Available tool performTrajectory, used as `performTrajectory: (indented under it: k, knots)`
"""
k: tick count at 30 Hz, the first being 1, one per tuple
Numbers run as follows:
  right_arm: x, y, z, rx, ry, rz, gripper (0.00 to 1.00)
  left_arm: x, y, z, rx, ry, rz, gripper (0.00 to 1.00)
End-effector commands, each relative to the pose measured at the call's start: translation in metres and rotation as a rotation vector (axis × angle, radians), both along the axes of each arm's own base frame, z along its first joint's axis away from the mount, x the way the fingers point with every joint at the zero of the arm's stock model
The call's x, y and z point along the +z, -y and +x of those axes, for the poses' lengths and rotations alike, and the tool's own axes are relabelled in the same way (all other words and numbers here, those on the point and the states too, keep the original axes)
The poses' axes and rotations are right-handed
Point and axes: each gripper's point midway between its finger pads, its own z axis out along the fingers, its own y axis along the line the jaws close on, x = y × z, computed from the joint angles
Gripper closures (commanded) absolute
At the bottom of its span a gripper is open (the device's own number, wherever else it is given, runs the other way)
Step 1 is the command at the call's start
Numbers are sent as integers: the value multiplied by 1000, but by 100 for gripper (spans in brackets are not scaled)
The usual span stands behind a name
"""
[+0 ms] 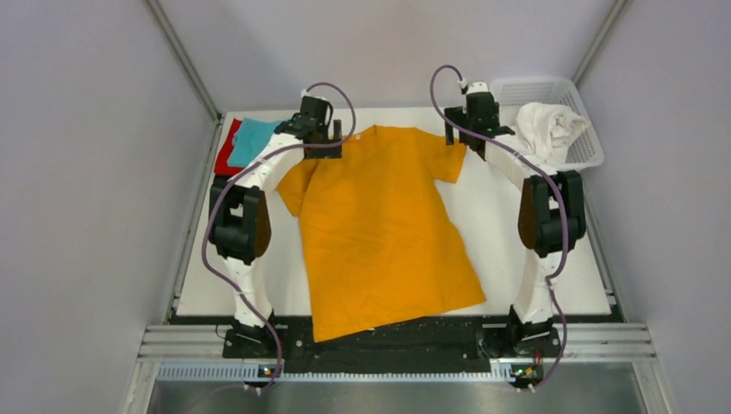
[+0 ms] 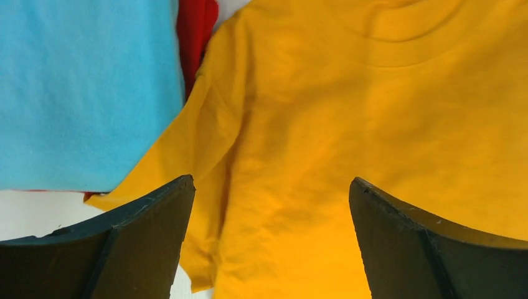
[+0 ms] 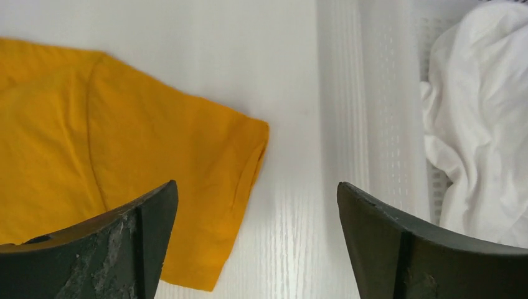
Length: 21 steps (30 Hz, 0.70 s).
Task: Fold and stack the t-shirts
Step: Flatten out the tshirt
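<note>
The orange t-shirt (image 1: 379,228) lies spread flat on the white table, collar at the far side, hem hanging over the near edge. My left gripper (image 1: 326,142) is open and empty above its left shoulder; the left wrist view shows orange cloth (image 2: 324,137) between the fingers. My right gripper (image 1: 459,138) is open and empty above the right sleeve (image 3: 187,162). A folded teal t-shirt (image 1: 254,140) lies on a red one (image 1: 228,148) at the far left; both show in the left wrist view, teal (image 2: 81,87) and red (image 2: 194,31). A white t-shirt (image 1: 547,129) sits in the basket.
The white mesh basket (image 1: 586,151) stands at the far right corner; its wall (image 3: 373,112) is close beside my right gripper. Bare table (image 1: 517,250) lies right of the orange shirt. Grey walls enclose the table. A black strip (image 1: 405,341) runs along the near edge.
</note>
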Motion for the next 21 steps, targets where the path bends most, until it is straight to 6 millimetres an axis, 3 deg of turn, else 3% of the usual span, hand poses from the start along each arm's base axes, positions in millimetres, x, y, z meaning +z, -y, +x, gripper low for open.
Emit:
performTrajectory:
  k: [1,5,7,8,11,14,17,21]
  knots:
    - [58,-16,6,-11,123,145,1,73,28,14,-78,198,-144,1]
    - [59,-21,-31,-20,86,243,1,63,39,19,-114,181,-181,1]
    - [52,-30,-59,-9,41,296,1,57,44,24,-125,171,-195,1]
    - [47,-43,-75,37,9,337,1,51,48,27,-135,158,-206,1]
    - [24,-90,-134,205,-110,411,1,41,69,33,-200,130,-279,1]
    - [-16,-131,-205,326,-291,450,1,24,83,37,-241,92,-323,1]
    - [-47,-153,-268,383,-444,540,1,0,87,40,-240,46,-331,1]
    - [-80,-155,-327,383,-595,562,1,-29,94,40,-251,-25,-358,1]
